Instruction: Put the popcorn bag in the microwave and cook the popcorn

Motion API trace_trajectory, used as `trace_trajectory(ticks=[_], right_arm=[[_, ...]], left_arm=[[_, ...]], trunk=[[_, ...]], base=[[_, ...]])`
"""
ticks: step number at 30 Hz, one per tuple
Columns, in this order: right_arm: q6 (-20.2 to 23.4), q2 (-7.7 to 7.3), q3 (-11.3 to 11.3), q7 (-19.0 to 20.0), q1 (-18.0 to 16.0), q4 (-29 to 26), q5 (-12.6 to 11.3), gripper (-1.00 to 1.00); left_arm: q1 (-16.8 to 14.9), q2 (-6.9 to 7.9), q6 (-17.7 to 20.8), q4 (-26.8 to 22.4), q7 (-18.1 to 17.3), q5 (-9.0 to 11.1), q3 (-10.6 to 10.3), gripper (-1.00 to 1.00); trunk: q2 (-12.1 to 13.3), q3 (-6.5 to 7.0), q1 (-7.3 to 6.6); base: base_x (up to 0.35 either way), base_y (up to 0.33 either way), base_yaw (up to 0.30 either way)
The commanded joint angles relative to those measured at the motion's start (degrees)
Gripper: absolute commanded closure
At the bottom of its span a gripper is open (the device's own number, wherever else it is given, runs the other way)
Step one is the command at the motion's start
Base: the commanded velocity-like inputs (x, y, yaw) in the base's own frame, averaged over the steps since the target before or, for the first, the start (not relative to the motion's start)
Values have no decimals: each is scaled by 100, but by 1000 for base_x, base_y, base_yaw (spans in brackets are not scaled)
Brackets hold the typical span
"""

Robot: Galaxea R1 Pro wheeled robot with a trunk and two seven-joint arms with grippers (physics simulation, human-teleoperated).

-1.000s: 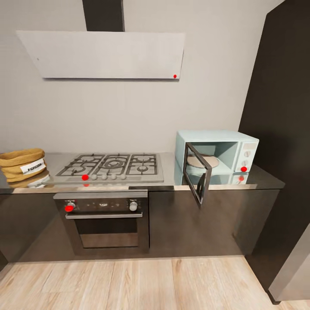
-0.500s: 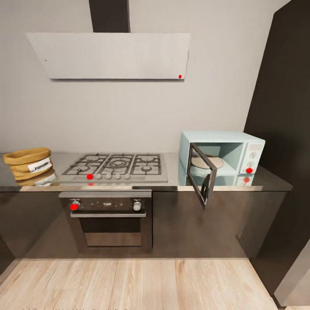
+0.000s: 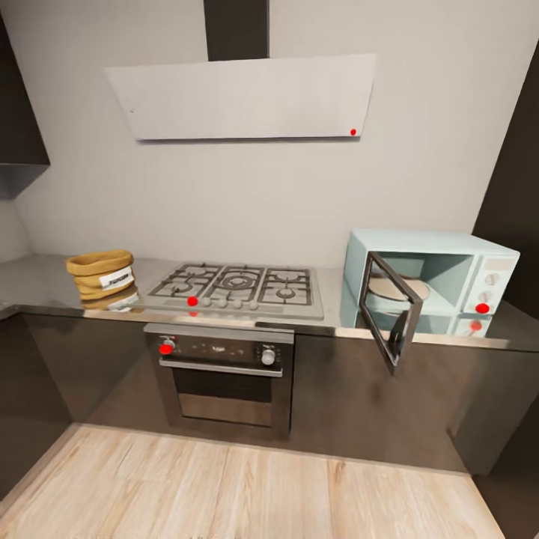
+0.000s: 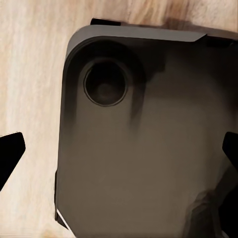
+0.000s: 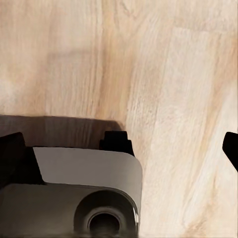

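A tan popcorn bag with a white label stands upright on the grey countertop, left of the hob. Its popcorn is hidden from this angle. At the right end of the countertop sits the pale blue microwave. Its dark glass door is swung wide open, and a round plate shows inside. In the left wrist view my left gripper is open over the robot's dark base. In the right wrist view my right gripper is open above the wooden floor. Both hold nothing.
A gas hob lies between the bag and the microwave, with a built-in dark oven below and a grey hood above. A tall dark cabinet stands at the right. Light wooden floor lies before the cabinets.
The whole picture has shifted right and the counter is seen at a slant, so the camera has moved. The bag, the microwave and its open door stand as before.
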Motion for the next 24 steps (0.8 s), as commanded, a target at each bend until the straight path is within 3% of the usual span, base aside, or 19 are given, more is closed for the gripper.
trace_trajectory(ticks=[1, 2, 6, 24], right_arm=[[5, 4, -48, -27, 19, 9, -8, -100], [3, 26, -49, -125, 110, 9, -210, -100], [-15, 79, -49, -193, 170, 5, -345, -100], [-28, 106, -32, -208, 179, 0, -349, -100]], left_arm=[[1, -3, -4, -6, 7, 55, 13, -100], [2, -3, -4, -5, 10, 60, 14, -100], [-1, -1, -2, -5, 14, 64, 17, -100], [4, 5, -4, -12, 7, 55, 12, -100]], trunk=[[-3, -5, 0], [-3, -5, 0], [-3, -5, 0], [-3, -5, 0]], base=[[0, 0, 276], [0, 0, 276], [0, 0, 276], [0, 0, 276]])
